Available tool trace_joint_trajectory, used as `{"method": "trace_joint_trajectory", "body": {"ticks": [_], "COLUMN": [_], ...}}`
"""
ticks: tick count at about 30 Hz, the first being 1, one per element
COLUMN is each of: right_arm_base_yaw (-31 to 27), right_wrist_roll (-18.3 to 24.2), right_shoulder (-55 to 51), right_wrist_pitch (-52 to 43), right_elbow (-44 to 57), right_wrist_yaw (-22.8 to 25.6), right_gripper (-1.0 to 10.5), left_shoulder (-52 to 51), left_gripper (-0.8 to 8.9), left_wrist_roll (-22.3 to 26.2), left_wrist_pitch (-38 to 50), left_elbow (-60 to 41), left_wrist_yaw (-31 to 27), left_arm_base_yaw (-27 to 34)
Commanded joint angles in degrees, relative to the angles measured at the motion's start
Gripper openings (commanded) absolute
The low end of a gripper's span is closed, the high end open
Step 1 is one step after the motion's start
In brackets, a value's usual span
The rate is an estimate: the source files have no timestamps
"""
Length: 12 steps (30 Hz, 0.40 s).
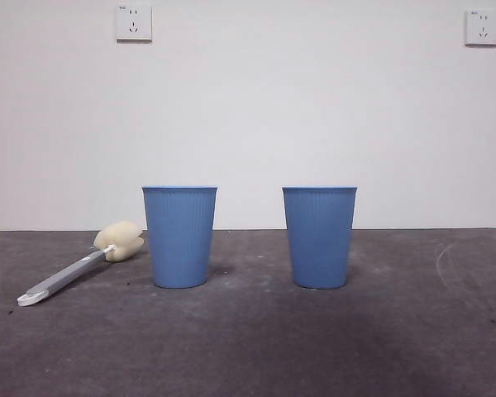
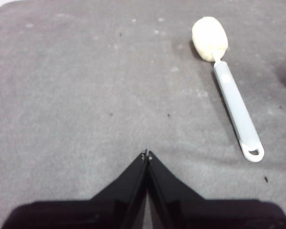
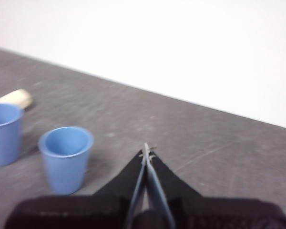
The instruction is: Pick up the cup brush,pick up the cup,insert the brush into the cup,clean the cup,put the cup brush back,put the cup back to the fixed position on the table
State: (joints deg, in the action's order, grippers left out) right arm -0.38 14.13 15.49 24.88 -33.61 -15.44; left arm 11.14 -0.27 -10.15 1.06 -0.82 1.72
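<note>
Currently I read:
Cup brush (image 1: 81,266): flat on table (image 1: 248,347), far left.
Cups: left cup (image 1: 179,236) beside sponge; right cup (image 1: 319,237) apart.
Left gripper (image 2: 147,154): fingers pressed together, empty.
Right gripper (image 3: 146,153): fingers pressed together, empty.

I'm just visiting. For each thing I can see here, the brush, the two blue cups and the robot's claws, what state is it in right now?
cup brush: lying flat on the table, not held.
cup nearer the brush: upright, empty-handed, nothing gripping it.
other cup: upright, open end up, free.
left claw: shut, empty, above the table near the brush.
right claw: shut, empty, near the cups.
</note>
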Motion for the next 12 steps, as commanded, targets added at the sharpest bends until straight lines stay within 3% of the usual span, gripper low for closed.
{"method": "trace_joint_trajectory", "body": {"ticks": [1, 5, 9, 12], "right_arm_base_yaw": [-2.6, -3.5, -3.5, -3.5], "right_wrist_roll": [-5.0, -9.8, -10.1, -10.2], "right_shoulder": [-4.1, -10.9, -15.0, -15.0], "right_wrist_pitch": [-9.2, -18.3, -19.0, -18.8], "right_elbow": [10.3, 23.3, 29.8, 32.4], "right_wrist_yaw": [0.9, 7.3, 11.1, 11.4], "right_gripper": [0.0, 0.0, 0.0, 0.0], "left_shoulder": [0.9, 2.2, 2.9, 3.2], "left_gripper": [-0.03, -0.03, -0.03, -0.03], "left_wrist_roll": [-0.4, -0.4, -0.4, -0.4], "left_wrist_pitch": [0.8, 1.8, 2.3, 2.5], "left_elbow": [-0.3, -0.3, -0.3, -0.3], "left_wrist_yaw": [0.2, 0.2, 0.2, 0.2], "left_arm_base_yaw": [0.1, 0.1, 0.1, 0.1]}}
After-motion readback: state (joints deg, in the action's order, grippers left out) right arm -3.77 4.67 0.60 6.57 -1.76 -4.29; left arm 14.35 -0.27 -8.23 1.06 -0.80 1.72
